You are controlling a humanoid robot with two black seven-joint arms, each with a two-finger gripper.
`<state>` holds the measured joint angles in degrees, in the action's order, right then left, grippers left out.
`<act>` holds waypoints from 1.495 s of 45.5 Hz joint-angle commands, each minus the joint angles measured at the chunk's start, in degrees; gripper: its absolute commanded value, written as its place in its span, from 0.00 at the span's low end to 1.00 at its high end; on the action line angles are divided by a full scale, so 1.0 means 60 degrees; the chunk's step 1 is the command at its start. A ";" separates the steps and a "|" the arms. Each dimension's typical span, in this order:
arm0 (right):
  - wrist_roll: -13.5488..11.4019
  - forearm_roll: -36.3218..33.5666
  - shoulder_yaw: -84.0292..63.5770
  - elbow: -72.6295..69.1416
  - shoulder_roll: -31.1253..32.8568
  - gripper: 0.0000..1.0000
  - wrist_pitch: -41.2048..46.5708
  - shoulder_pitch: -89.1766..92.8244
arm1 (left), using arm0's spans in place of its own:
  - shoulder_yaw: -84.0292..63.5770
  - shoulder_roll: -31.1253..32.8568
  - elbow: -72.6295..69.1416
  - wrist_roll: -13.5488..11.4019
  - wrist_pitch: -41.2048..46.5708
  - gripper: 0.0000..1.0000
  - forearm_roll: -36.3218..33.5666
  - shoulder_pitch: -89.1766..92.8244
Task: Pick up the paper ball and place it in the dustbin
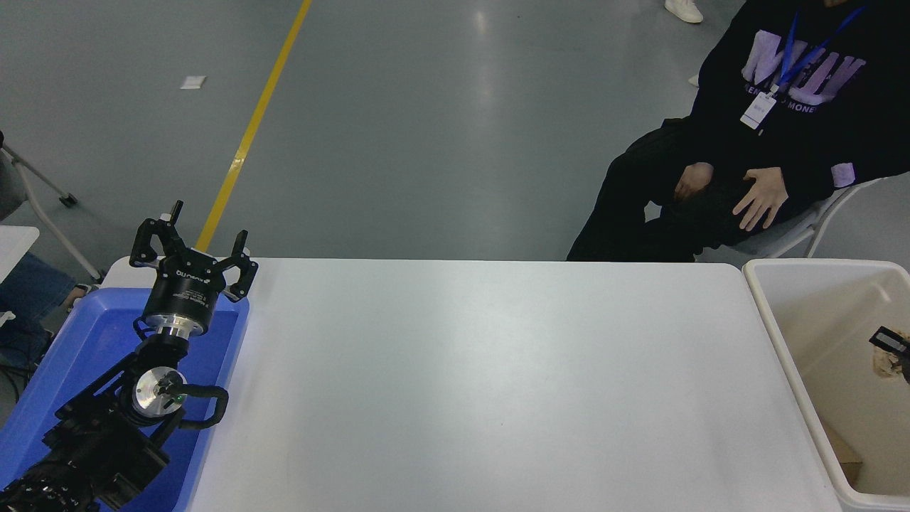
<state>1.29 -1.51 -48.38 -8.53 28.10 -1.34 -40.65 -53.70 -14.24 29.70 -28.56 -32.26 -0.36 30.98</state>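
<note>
- The paper ball [885, 364] shows only as a small tan-brown crumpled patch at the picture's right edge, mostly cut off by the frame. It sits within the opening of the dustbin, against the cream inner wall, next to a black fingertip; whether it is gripped or resting cannot be told.
- The dustbin [775, 334] is a large rectangular white plastic bin with a thick rim and cream-beige inner walls. It stands upright and open just past the bench's right edge, its left rim running alongside that edge from the far right corner toward the near right corner.
</note>
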 commanded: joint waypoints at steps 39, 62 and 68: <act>-0.0245 -0.0071 0.0710 0.0924 -0.0377 0.89 -0.1798 0.0872 | 0.0000 -0.0001 0.0001 -0.0001 0.0001 0.98 0.0002 0.0008; -0.0245 -0.0071 0.0725 0.0923 -0.0377 0.96 -0.1945 0.0857 | 0.0000 -0.0001 0.0001 -0.0001 0.0001 0.98 0.0002 0.0008; -0.0245 -0.0071 0.0725 0.0923 -0.0377 0.96 -0.1945 0.0857 | 0.0000 -0.0001 0.0001 -0.0001 0.0001 0.98 0.0002 0.0008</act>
<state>-0.18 -1.93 -44.04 -2.96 25.84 -12.58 -35.48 -53.70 -14.24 29.71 -28.56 -32.26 -0.35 31.03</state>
